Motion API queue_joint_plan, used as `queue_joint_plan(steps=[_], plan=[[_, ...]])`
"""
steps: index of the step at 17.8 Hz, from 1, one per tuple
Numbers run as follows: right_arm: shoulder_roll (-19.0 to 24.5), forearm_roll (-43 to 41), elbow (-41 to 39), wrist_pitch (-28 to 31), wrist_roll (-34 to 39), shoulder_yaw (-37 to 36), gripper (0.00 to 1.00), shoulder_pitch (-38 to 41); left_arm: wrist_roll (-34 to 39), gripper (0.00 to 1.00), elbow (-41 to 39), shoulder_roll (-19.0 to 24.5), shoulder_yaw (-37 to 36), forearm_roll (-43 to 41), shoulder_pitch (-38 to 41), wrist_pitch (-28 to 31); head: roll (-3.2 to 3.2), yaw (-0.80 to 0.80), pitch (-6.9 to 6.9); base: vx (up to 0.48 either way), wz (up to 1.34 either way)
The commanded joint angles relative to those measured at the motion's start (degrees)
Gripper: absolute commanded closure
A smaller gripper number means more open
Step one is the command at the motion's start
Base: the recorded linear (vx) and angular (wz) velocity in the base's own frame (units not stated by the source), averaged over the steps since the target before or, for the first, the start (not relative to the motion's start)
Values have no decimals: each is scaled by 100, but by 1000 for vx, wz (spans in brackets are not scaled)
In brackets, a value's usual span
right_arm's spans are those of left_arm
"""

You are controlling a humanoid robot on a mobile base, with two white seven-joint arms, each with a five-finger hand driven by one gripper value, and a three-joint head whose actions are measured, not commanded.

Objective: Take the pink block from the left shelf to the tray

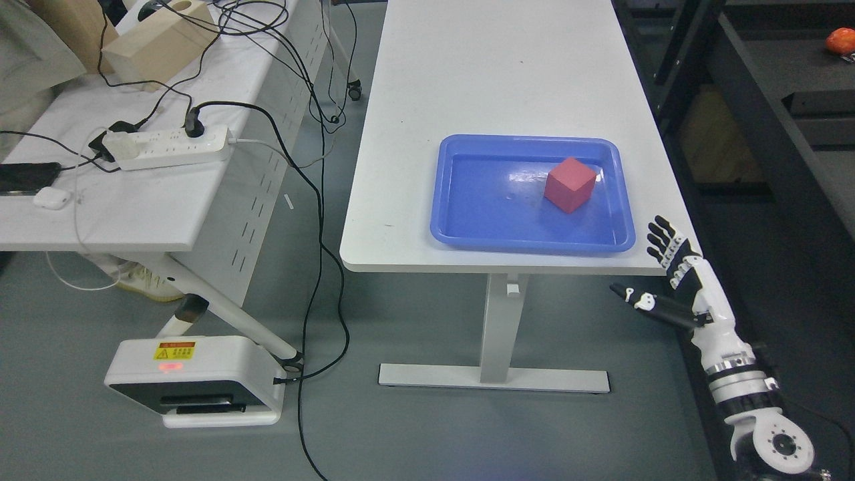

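Where writing shows: we find one yellow and red warning label (174,350) on top of a white device (200,381) standing on the floor at lower left; its print is too small for us to read, and we see no brand names elsewhere.
Block: we see the pink block (569,184) lying inside the blue tray (467,234), right of the tray's middle, one corner turned toward us.
Tray: we see it flat on the white tabletop (494,80), close to the near edge.
Right hand: we see the right hand (661,280) at lower right, off the tabletop's near right corner, fingers spread straight and thumb out to the left, holding nothing.
Block to hand: we place the block up and to the left of the hand, well apart, with the tray's rim between them.
Side tabletop: we see a white power strip (167,147) with black cables plugged in, and a wooden box (160,43) behind it.
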Motion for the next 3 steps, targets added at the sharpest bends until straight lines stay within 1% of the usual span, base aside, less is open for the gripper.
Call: queue_joint_plan(steps=[1, 3], plan=[[17, -42, 31, -32, 2, 3, 0, 31, 1, 0, -100, 100, 0, 0, 114, 3, 0, 0, 0, -13, 18], [17, -51, 31, -32, 2, 12, 0, 49, 1, 0, -100, 100, 0, 0, 114, 3, 0, 0, 0, -6, 9]])
